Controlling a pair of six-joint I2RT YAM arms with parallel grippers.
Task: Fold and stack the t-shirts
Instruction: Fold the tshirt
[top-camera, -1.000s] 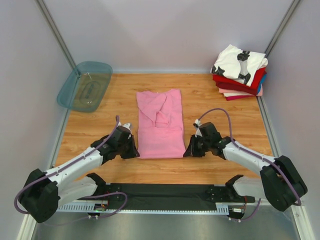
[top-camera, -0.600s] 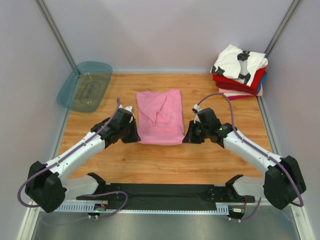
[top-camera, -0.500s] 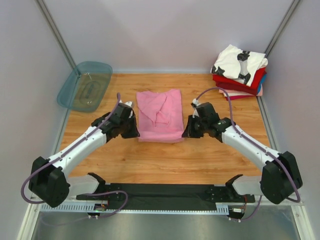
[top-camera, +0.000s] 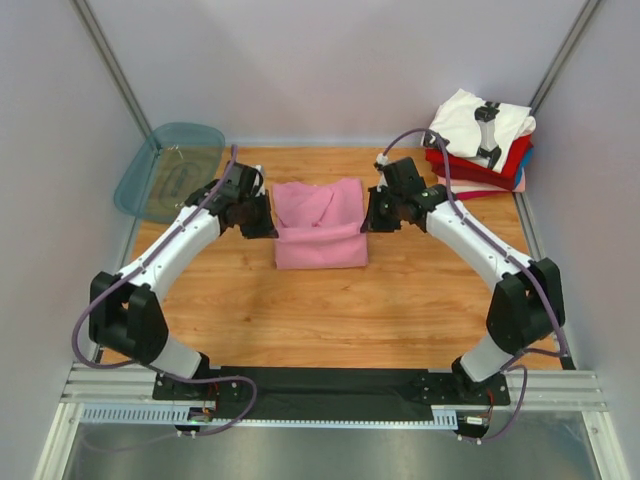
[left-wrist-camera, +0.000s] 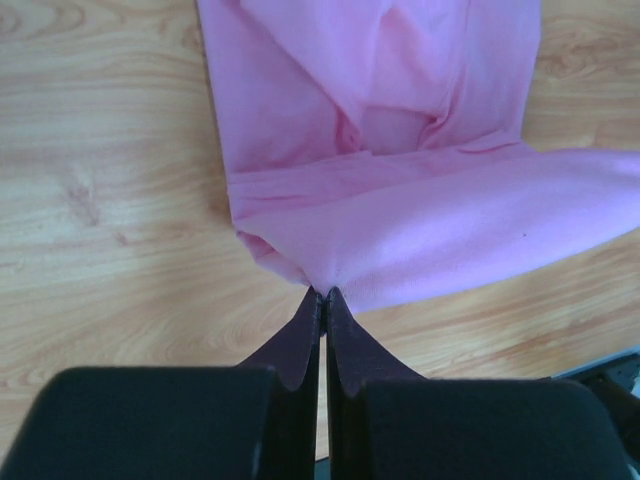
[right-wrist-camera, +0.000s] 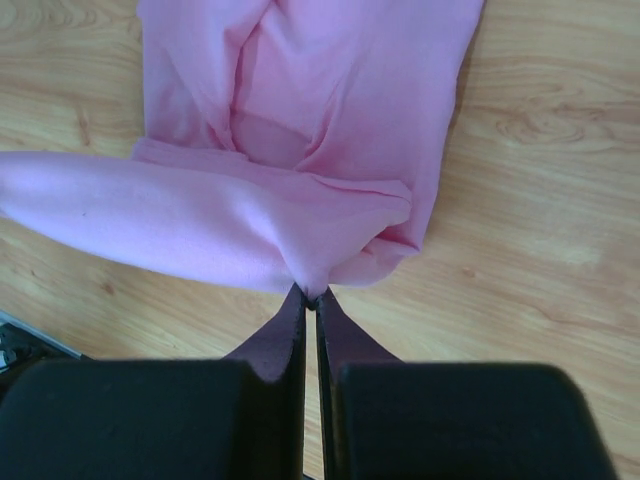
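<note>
High rear overview, two close downward wrist views, sharing pink t-shirt (top-camera: 320, 228)

Wooden table (top-camera: 300, 310), pink t-shirt (top-camera: 320, 242), shirt stack (top-camera: 480, 150), teal tray (top-camera: 172, 185)

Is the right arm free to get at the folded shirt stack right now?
Probably not yet: the right gripper is shut on the pink t-shirt. The stack sits close by, with bare table between.

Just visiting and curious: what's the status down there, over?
Left claw, right claw: both shut on corners of pink shirt. Shirt half doubled over itself. Folded stack far right, nothing in the way.
</note>
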